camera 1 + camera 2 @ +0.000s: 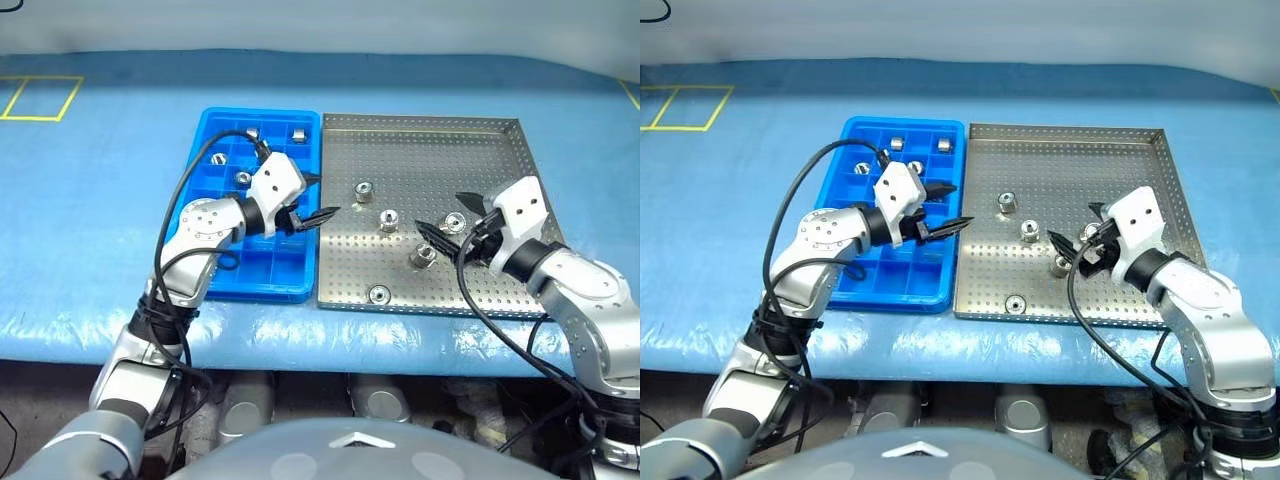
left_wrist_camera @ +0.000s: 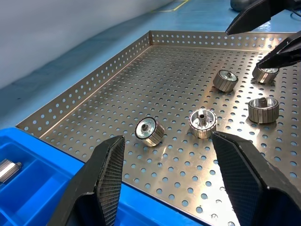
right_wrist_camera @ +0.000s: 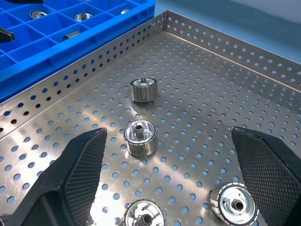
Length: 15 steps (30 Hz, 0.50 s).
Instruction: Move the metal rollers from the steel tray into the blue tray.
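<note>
Left tool (image 1: pixel 318 196): jaws stood apart, nothing between them, hovering over the seam where the blue tray (image 1: pixel 210 130) met the steel tray (image 1: pixel 500 140), tips aimed across at the steel side.
Right tool (image 1: pixel 447 216): spread wide and empty, low over the right-centre of the steel tray, aimed toward the blue one.
Metal rollers (image 1: pixel 390 220): five were left on the steel tray; at least five already sat in far compartments of the blue tray.
Nearest to right tool: two rollers, one at (image 1: pixel 455 222) and one at (image 1: pixel 423 257), lay just beside its tips, roughly between the jaws.
Nearest to left tool: roller at (image 1: pixel 364 190), a bit beyond the tips, apart from them.
Front-edge roller (image 1: pixel 379 294): near the tray's near rim, apart from both tools.
Key relation, my call: right arm had the shorter reach; its pair sat right under the jaws, so a slight drop & close looked enough. Risk: two so close could both get nudged.
Axes: right wrist view showed rollers upright with hub up; bores at (image 3: pixel 234 204) faced the cam.
Left wrist view extra: the right tool's black tips at (image 2: pixel 277 56) hung touching or just over a roller (image 2: pixel 266 74); head views couldn't settle that gap.
Worktop (image 1: pixel 100 220): blue cover, trays side by side, touching.
</note>
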Motion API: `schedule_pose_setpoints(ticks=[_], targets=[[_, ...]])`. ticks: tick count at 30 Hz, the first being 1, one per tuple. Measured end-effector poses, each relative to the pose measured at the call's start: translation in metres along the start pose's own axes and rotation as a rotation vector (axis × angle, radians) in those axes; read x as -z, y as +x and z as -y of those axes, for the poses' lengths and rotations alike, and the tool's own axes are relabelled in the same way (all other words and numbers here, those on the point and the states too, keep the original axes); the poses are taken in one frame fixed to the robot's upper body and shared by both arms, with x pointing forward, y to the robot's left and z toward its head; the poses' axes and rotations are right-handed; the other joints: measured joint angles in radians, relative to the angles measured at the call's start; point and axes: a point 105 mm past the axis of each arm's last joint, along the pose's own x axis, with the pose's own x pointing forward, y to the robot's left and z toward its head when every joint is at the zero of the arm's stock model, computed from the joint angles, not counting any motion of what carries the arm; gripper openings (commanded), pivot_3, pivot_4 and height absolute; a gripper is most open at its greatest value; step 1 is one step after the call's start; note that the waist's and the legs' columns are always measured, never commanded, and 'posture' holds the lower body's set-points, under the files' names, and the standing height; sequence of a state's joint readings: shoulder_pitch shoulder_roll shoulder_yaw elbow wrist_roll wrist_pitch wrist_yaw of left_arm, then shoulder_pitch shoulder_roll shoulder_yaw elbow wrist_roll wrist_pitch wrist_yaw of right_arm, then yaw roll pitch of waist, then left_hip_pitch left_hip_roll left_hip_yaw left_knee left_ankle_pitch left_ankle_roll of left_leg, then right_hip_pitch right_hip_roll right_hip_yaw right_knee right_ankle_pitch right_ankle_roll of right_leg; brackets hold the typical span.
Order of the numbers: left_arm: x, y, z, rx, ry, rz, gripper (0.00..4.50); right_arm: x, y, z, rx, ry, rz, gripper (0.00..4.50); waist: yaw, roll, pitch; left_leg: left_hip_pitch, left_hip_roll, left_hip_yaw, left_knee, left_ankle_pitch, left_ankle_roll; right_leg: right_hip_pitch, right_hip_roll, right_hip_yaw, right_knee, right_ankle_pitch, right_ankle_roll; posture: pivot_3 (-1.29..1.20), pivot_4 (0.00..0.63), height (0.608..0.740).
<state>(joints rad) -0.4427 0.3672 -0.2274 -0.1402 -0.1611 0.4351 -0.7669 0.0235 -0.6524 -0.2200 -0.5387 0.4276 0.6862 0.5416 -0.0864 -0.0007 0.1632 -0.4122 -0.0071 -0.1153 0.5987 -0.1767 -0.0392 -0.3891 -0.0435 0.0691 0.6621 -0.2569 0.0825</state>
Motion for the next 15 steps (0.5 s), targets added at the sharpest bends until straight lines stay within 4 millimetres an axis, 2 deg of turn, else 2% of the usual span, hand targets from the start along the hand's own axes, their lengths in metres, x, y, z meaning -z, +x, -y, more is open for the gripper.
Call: schedule_pose_setpoints(ticks=[7, 15], targets=[[0.005, -0.008, -0.002, -0.012, 0.010, -0.033, 3.20, -0.005, 0.002, 0.001, 0.019, 0.013, 0.032, 4.44, 0.002, 0.000, 0.000, 0.001, 0.000, 0.000, 0.001, 0.000, 0.000, 0.002, 0.000, 0.000, 0.000, 0.000, 0.000, -0.10, 0.150, 0.740], [0.012, -0.020, 0.000, -0.011, -0.051, -0.054, 3.20, -0.005, 0.014, -0.001, 0.092, 0.065, 0.082, 4.44, 0.007, 0.000, 0.000, 0.001, 0.000, -0.001, 0.001, 0.000, 0.000, 0.002, 0.000, 0.000, 0.000, 0.000, 0.000, -0.05, 0.150, 0.740]])
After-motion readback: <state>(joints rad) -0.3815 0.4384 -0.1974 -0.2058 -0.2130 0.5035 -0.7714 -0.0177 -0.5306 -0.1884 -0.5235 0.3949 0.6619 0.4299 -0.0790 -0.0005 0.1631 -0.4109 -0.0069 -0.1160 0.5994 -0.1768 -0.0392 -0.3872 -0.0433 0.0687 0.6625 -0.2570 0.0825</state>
